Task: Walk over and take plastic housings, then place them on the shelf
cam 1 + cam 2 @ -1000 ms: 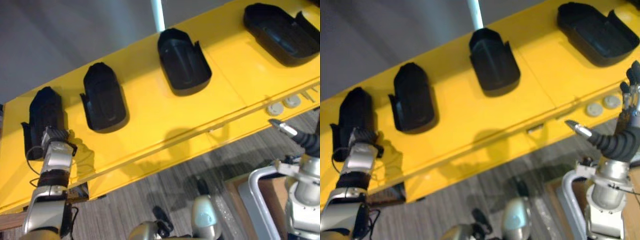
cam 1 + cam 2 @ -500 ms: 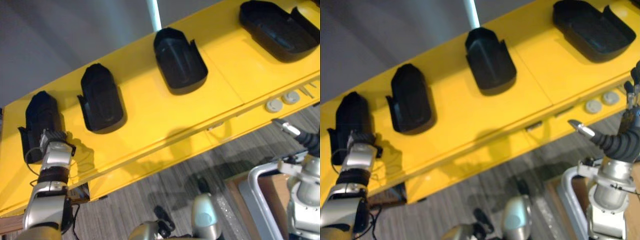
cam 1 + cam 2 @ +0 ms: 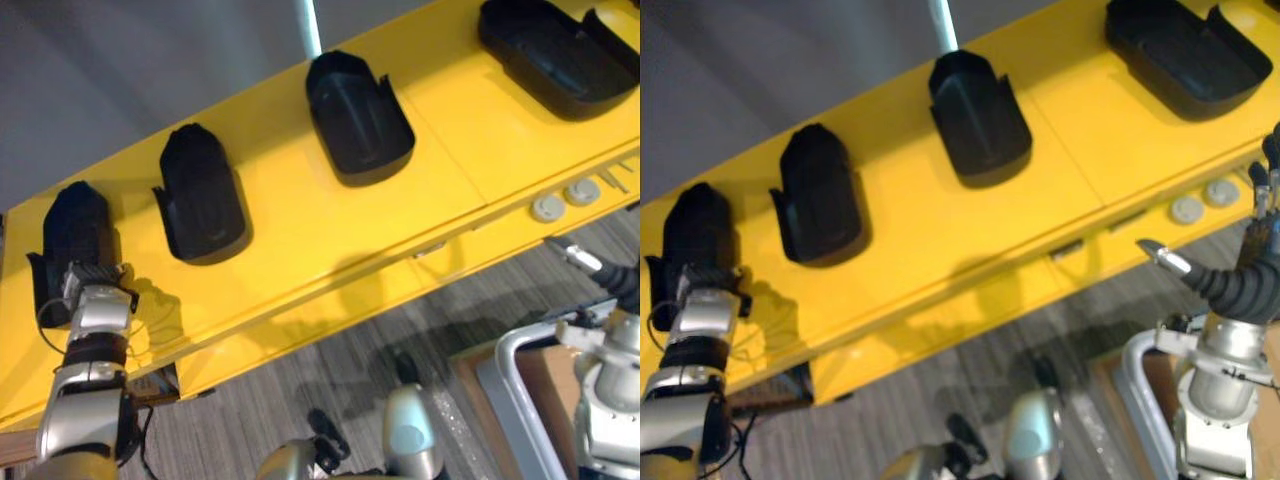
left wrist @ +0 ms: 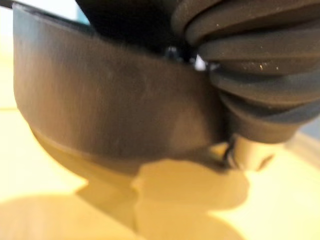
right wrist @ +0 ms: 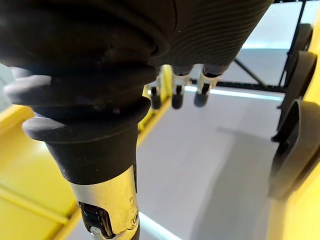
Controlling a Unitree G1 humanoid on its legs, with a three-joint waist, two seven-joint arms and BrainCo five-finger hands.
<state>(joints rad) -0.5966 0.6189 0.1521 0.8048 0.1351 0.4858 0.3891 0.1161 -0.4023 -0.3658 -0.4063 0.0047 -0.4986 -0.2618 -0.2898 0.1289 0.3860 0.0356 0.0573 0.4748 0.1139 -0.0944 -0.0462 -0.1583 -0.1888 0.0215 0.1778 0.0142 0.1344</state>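
The leftmost plastic housing (image 3: 75, 225) lies at the left end of the yellow surface (image 3: 300, 250), long axis crosswise, narrow end toward the far edge. The left hand (image 3: 93, 280) is at its near end. The left wrist view shows the housing wall against the cover; grip can't be told. The second housing (image 3: 203, 195), third housing (image 3: 357, 117) and fourth housing (image 3: 555, 55) sit well apart to the right. The right hand (image 3: 1248, 272) is off the near edge, fingers straight, empty.

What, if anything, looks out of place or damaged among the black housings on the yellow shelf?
Nothing stands out. The leftmost housing, the second housing, the third housing and the wide rightmost one lie apart in a row on the yellow shelf, none tipped or visibly broken. The left hand is at the leftmost.
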